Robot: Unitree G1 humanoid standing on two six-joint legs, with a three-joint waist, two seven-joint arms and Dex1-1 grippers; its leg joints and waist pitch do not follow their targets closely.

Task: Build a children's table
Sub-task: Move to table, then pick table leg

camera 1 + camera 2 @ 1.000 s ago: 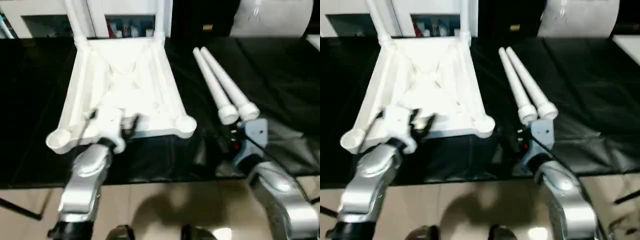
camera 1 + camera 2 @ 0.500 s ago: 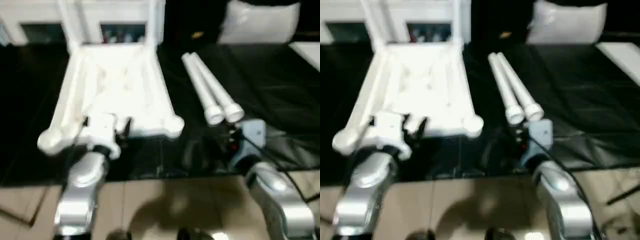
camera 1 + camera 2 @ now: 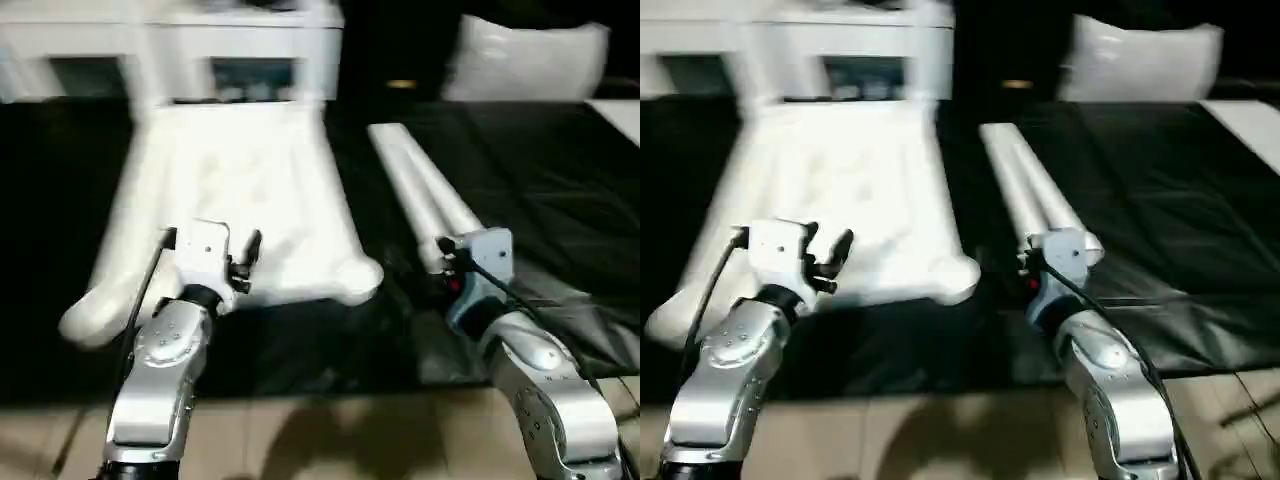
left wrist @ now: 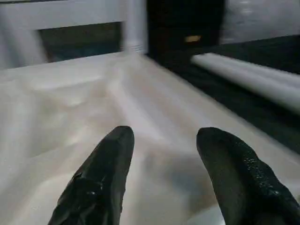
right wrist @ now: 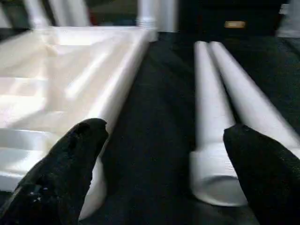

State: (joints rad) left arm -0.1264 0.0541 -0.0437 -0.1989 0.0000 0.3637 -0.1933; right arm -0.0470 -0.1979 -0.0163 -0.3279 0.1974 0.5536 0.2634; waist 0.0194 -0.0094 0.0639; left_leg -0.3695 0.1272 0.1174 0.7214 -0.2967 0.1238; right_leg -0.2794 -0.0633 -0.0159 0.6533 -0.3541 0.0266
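Start on your left side: your left gripper [image 4: 161, 154] hangs over the near part of the children's table [image 3: 235, 190], and its two black fingers [image 4: 101, 180] are spread apart with nothing between them. Under and ahead of those fingers you see the ribbed white underside of the table top (it lies upside down on the black work surface [image 3: 560, 150]). The fingertips do not touch the plastic but float above it. Past the fingertips, at the far edge of the top, two white legs [image 4: 133, 26] stand up from the corner sockets. A round corner socket [image 3: 358, 280] sits on the near edge, just off to the right of your left gripper. Now look to your right: your right gripper [image 5: 164, 154] is wide open too, holding nothing. Two loose white tube legs [image 5: 225, 103] lie side by side on the black cover, touching each other. The left one's near end shows between the right gripper's two fingers, closer to the outer finger [image 5: 265, 173]. The inner finger [image 5: 65, 164] is near the side rim of the table top. Far behind it all rests a white bag [image 3: 525, 60].
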